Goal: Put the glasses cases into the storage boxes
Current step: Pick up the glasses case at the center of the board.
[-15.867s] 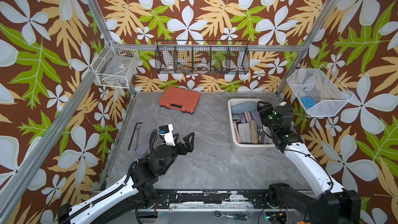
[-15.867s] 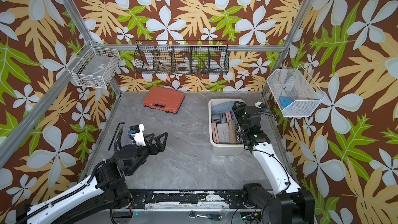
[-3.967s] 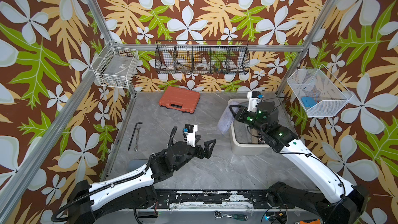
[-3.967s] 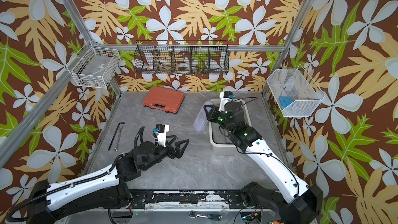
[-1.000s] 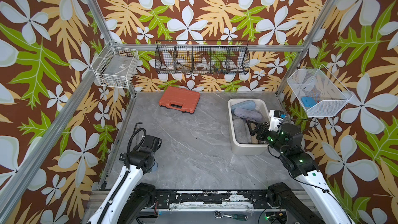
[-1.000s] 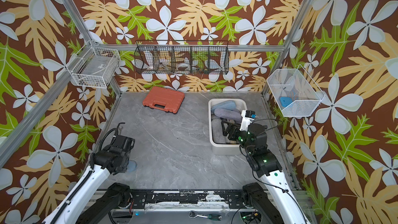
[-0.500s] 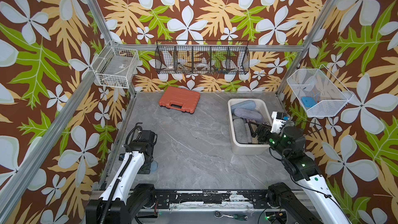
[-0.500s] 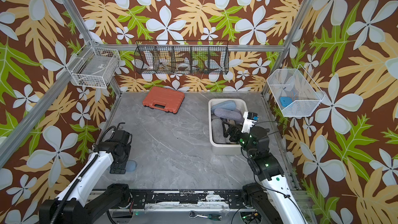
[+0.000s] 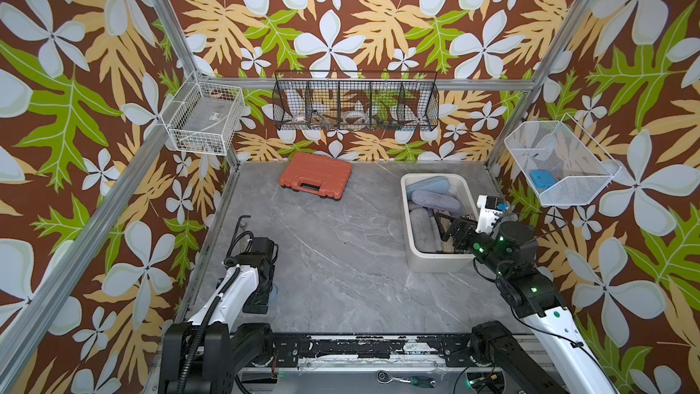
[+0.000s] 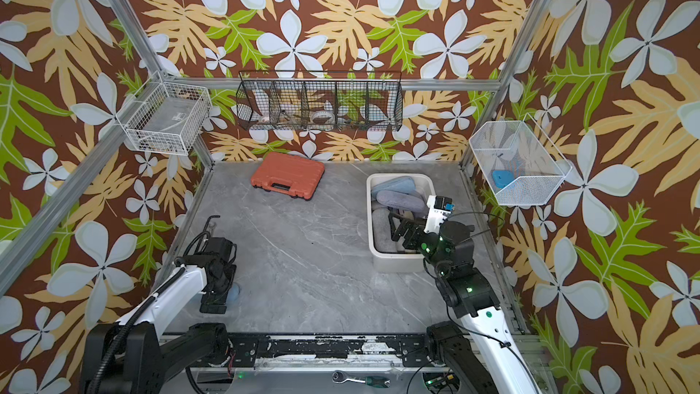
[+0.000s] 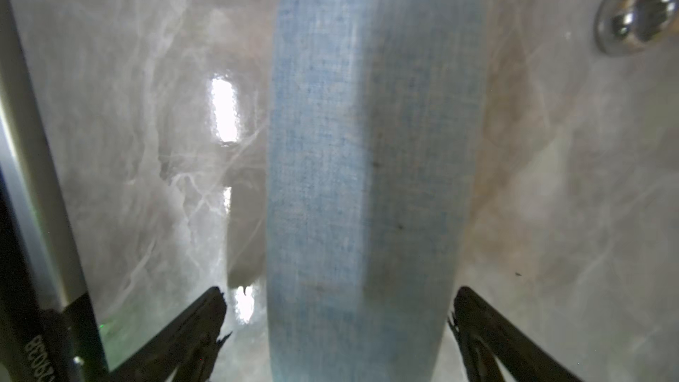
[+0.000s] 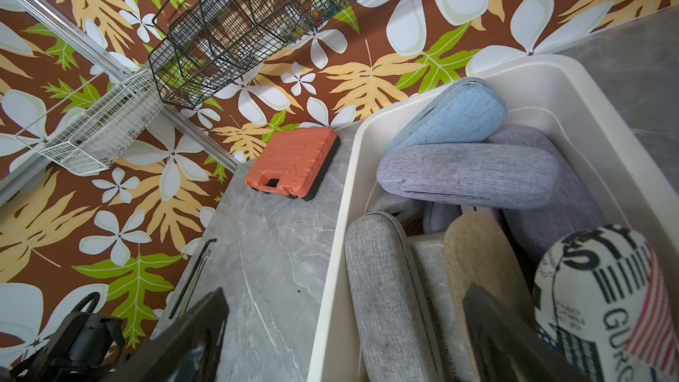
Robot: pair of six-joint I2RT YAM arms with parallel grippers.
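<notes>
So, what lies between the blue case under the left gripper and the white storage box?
Nothing. In both top views the stretch of grey tabletop from the blue case to the storage box is bare.

— How many glasses cases (image 12: 466, 174)?
— At least six show in the tub (image 12: 341, 214), with more half buried. One blue case (image 11: 367, 178) lies on the table (image 9: 341, 259).
— And the rest?
— One tub, one orange toolcase (image 9: 315, 180), three wire baskets (image 9: 356, 108), one hex key (image 12: 200, 264).
</notes>
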